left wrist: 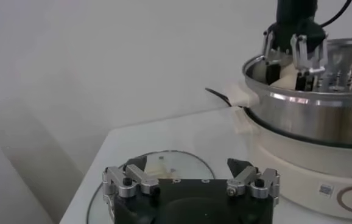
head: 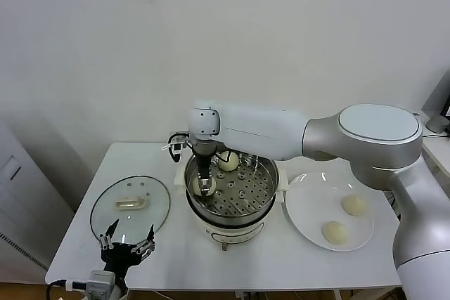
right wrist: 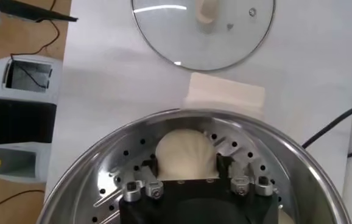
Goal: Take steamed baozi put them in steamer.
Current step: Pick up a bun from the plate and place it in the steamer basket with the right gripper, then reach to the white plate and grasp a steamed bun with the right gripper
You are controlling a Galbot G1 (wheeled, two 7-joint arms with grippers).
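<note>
**A:** The right gripper (right wrist: 187, 165) reaches down inside the steamer (head: 232, 205), a shiny steel pot on a white base at the middle of the white bench (head: 176, 258). What do its jaws show?

**B:** In the right wrist view they stand on either side of a cream-white baozi (right wrist: 185, 155) that sits on the perforated floor by the steamer's left wall. The fingers (right wrist: 223, 164) are close against the bun's flanks; whether they press it or have let go, the pictures do not tell.

**A:** And the other buns?

**B:** A second baozi (head: 227, 162) lies at the steamer's far side, apart from the first. Two more baozi (head: 355, 205) (head: 335, 232) rest on the white plate (head: 309, 205) just right of the steamer, near each other but not touching.

**A:** Where is the left arm?

**B:** The left gripper (head: 126, 245) hangs low at the bench's front left corner, jaws released and spread wide, nothing between them. Its fingertips point toward the glass lid (head: 131, 209), which lies flat on the bench left of the steamer with its white handle (head: 131, 204) up.

**A:** Anything else in sight?

**B:** A black cord (right wrist: 337, 125) runs off the steamer's far side across the bench.
</note>
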